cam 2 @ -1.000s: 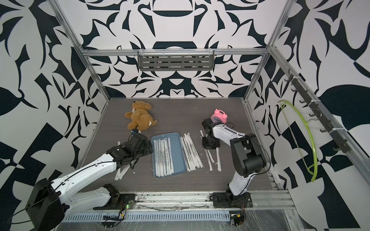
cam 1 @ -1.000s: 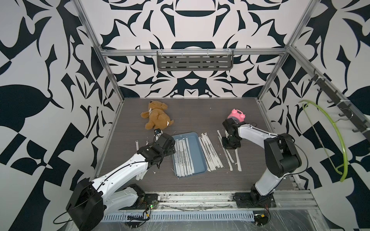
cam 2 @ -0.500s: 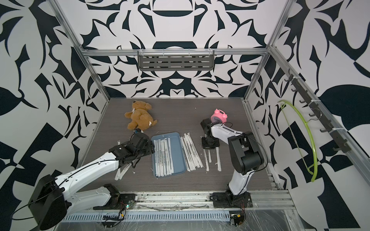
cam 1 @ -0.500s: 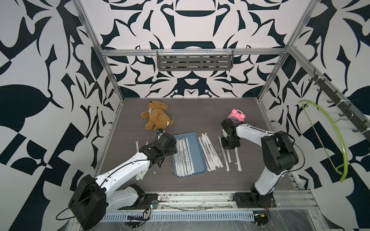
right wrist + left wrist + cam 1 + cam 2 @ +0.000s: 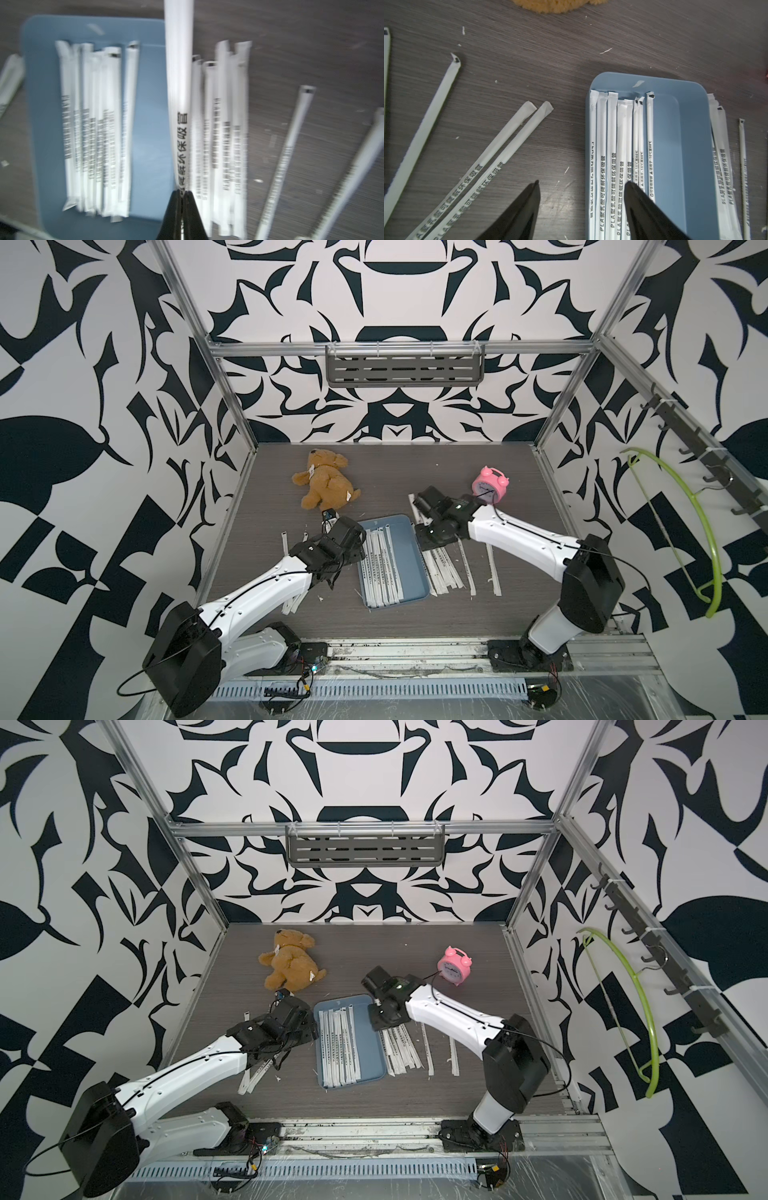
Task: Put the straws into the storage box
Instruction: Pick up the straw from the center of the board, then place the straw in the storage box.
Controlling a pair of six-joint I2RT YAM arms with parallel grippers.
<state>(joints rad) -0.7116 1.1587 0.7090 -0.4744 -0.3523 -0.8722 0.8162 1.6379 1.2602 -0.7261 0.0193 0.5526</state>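
**Right gripper** [image 5: 182,192]: fingers clenched on one wrapped straw [image 5: 179,83], pinched near its printed end. The rest juts out ahead of the jaws, above the line where the storage box [image 5: 151,124] meets the heap beside it.

**Left gripper** [image 5: 582,182]: fingers spread, nothing between them. One finger hangs over the table [image 5: 654,41], the other over the boxed straws [image 5: 612,135].

**Storage box:** it sits mid-table between my two arms. A row of straws lies lengthwise along the left arm's side, and the other half is bare blue.

**Loose straws:**
- A heap [image 5: 444,572] lies just beside the box on the right arm's side.
- Two singles [image 5: 492,568] lie farther out.
- A few more [image 5: 500,149] lie on the left arm's side.

**Not for the task:** teddy bear [image 5: 326,481] and pink alarm clock [image 5: 490,485], both well apart from the box.

**Step in hand:** I judge this to be the carry, with one straw lifted and on its way to the box. By my count, well under half of the straws are stowed.

**Next move calls for:**
- Swing the held straw over the bare blue floor.
- Line it up with the row.
- Lower it inside the rim, then let go.
- Watch that the light paper neither clings to a finger nor ends up lying across the rim.
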